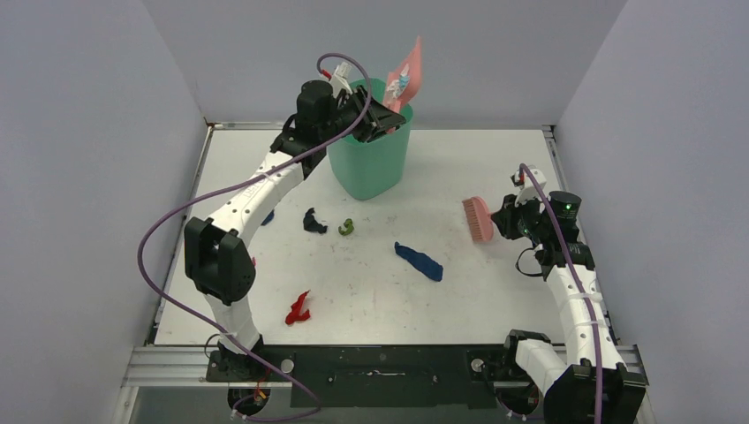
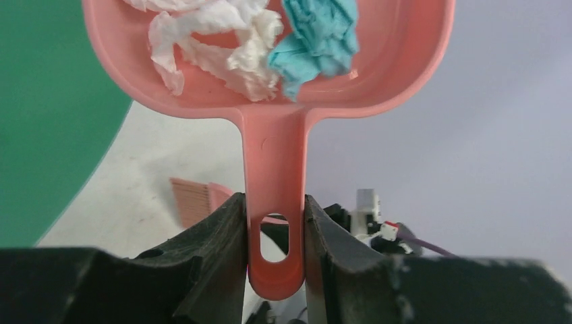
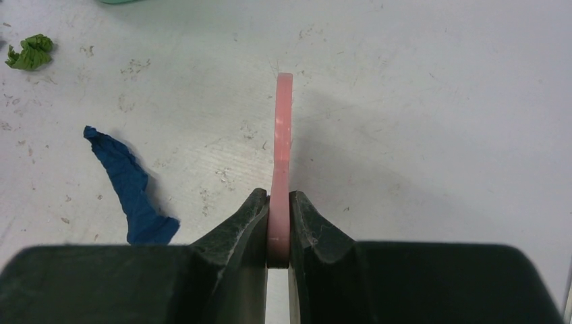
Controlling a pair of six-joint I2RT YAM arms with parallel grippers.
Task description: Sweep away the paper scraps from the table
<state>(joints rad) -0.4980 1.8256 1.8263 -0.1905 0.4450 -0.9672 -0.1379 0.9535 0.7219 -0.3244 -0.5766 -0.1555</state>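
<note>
My left gripper (image 1: pixel 375 113) (image 2: pixel 274 229) is shut on the handle of the pink dustpan (image 1: pixel 408 75) (image 2: pixel 273 155), held tilted up over the green bin (image 1: pixel 369 155). White (image 2: pixel 222 47) and light blue (image 2: pixel 317 40) paper scraps lie in the pan. My right gripper (image 1: pixel 508 221) (image 3: pixel 278 216) is shut on the pink hand brush (image 1: pixel 478 219) (image 3: pixel 282 135), low over the table (image 1: pixel 495 291) at the right. On the table lie a dark blue scrap (image 1: pixel 419 261) (image 3: pixel 131 189), a green one (image 1: pixel 346 227) (image 3: pixel 30 52), a blackish-blue one (image 1: pixel 313 221) and a red one (image 1: pixel 298 309).
A small blue scrap (image 1: pixel 268 216) peeks out beside the left arm. The bin stands at the back middle of the table and fills the left of the left wrist view (image 2: pixel 54 121). Pale grey walls close in three sides. A metal rail (image 1: pixel 380 362) runs along the front edge.
</note>
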